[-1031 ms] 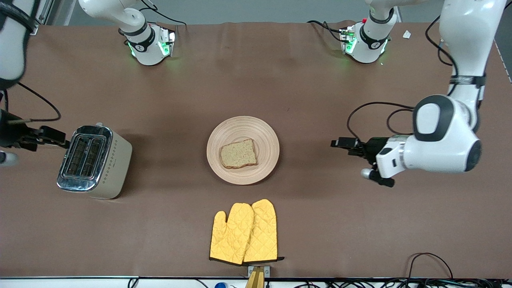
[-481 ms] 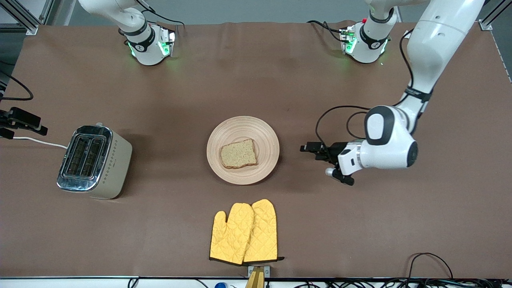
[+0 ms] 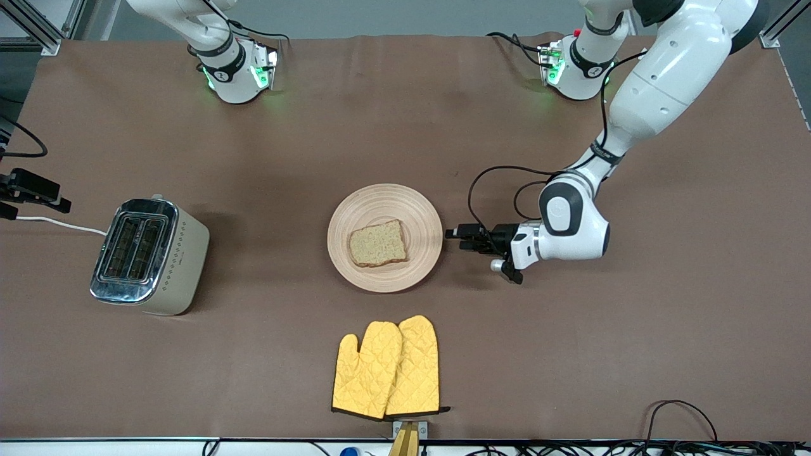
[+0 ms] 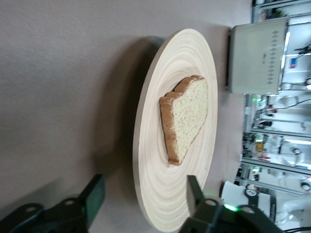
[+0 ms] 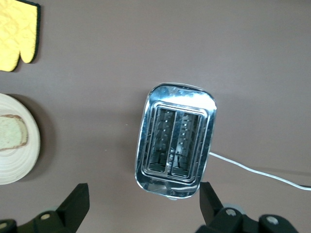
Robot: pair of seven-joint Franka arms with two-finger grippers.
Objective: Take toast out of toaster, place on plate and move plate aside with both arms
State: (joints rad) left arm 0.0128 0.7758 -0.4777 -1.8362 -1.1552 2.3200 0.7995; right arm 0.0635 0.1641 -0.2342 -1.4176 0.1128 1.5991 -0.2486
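The toast lies flat on the round wooden plate in the middle of the table. My left gripper is low at the plate's rim on the left arm's end, open and empty. In the left wrist view the open gripper has the plate's rim lined up between its fingers, with the toast on the plate. My right gripper is up at the table's edge near the toaster, open and empty. Its wrist view shows it open over the toaster, with the plate and toast off to one side.
A silver and cream toaster with two empty slots stands toward the right arm's end, its white cable running off the table. A pair of yellow oven mitts lies nearer the front camera than the plate.
My left arm has swung in and brought its gripper from well off the plate up to its rim. My right gripper has drawn back from the toaster toward the table's edge.
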